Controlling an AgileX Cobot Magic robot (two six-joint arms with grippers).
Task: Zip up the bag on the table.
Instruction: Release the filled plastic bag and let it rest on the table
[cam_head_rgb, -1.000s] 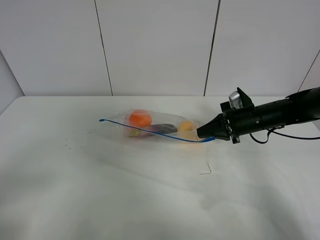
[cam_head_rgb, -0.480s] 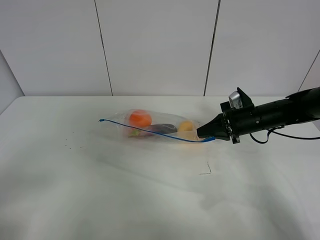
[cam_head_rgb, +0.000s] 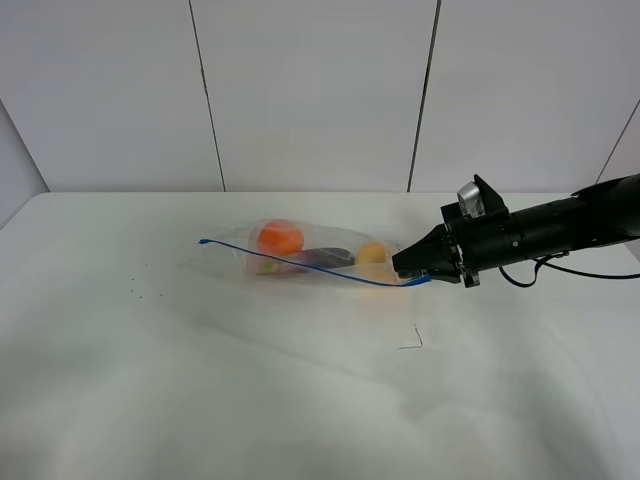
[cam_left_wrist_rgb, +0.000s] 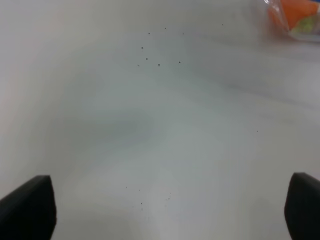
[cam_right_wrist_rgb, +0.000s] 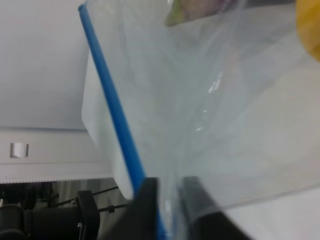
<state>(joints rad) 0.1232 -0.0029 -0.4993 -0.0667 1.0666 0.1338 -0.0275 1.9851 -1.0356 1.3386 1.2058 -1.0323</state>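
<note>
1. Toward the table's (cam_head_rgb: 150, 380) far edge, near its middle, we see the bag (cam_head_rgb: 300, 255) lying flat, its blue zipper strip (cam_head_rgb: 300, 264) running from the bag's left end to the right gripper (cam_head_rgb: 404, 272).
2. A second ago the right gripper pinched the strip's right end; now its jaws have eased slightly, a narrow gap with the strip still between them in the right wrist view.
3. We judge the zip run is finished and release is beginning; whether the seal is full we cannot tell.
4. Our left gripper (cam_left_wrist_rgb: 165, 210) stands wide over bare table, holding nothing.
</note>
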